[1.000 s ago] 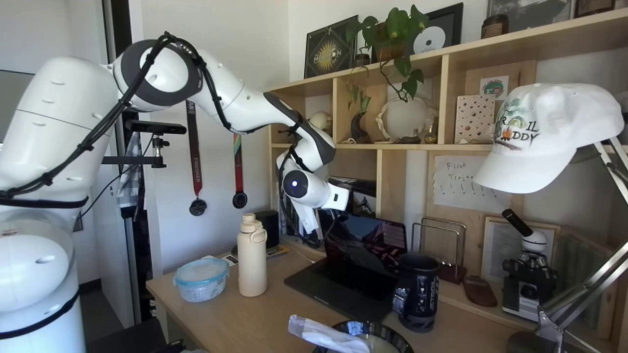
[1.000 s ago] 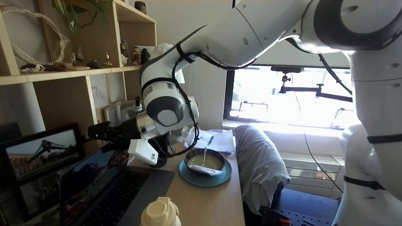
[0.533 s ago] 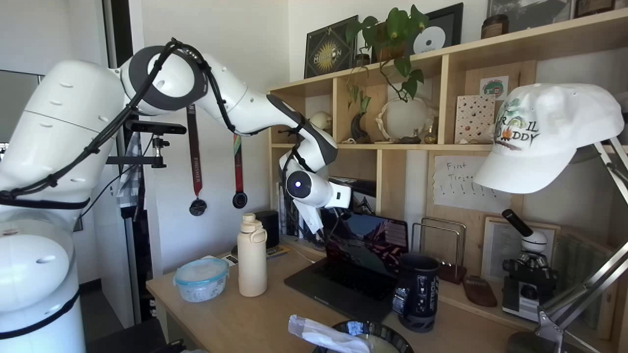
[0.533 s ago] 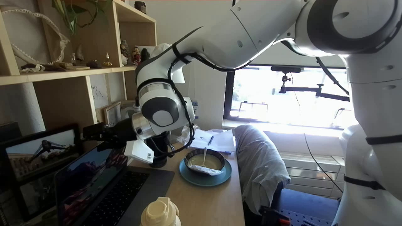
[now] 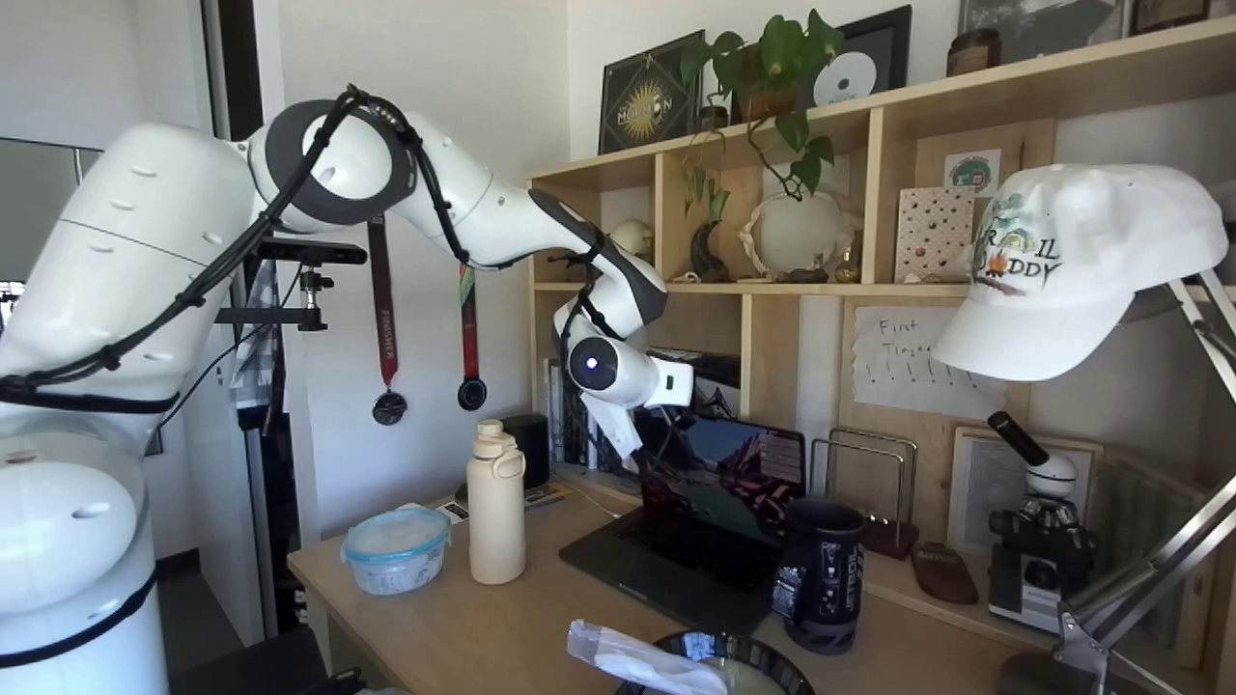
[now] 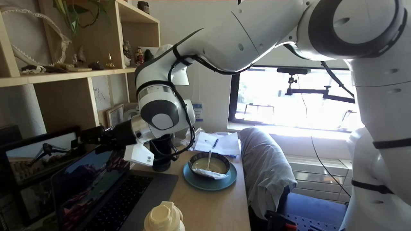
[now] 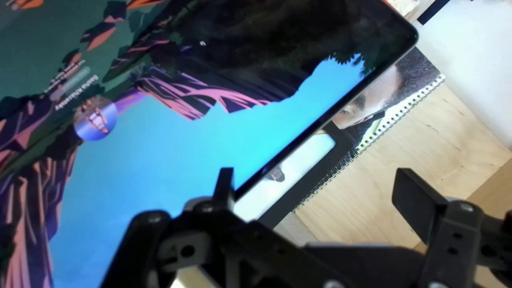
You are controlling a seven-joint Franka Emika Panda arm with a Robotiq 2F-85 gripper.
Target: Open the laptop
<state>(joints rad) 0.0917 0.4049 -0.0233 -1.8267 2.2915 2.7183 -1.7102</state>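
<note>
The hand [image 7: 316,184] stands spread near the raised screen [image 6: 93,186] of the laptop [image 5: 676,555] on the bench [image 6: 208,211] — a dark bowl [image 6: 196,158] (beige contents [image 6: 219,166] and a utensil [image 6: 209,158] inside) sits on a blue plate [image 6: 205,186].

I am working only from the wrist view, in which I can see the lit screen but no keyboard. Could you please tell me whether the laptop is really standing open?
Observer: Yes. In both exterior views the laptop stands open, its keyboard in plain sight.
Operator: Thank you. Does any object stand beside it, outside of my picture?
Observer: Yes, a black mug stands at one end of the laptop; I cannot tell whether they touch.
Operator: Is there also some dish nearby, please?
Observer: Yes. In an exterior view, a dark bowl rests on a blue plate.
</note>
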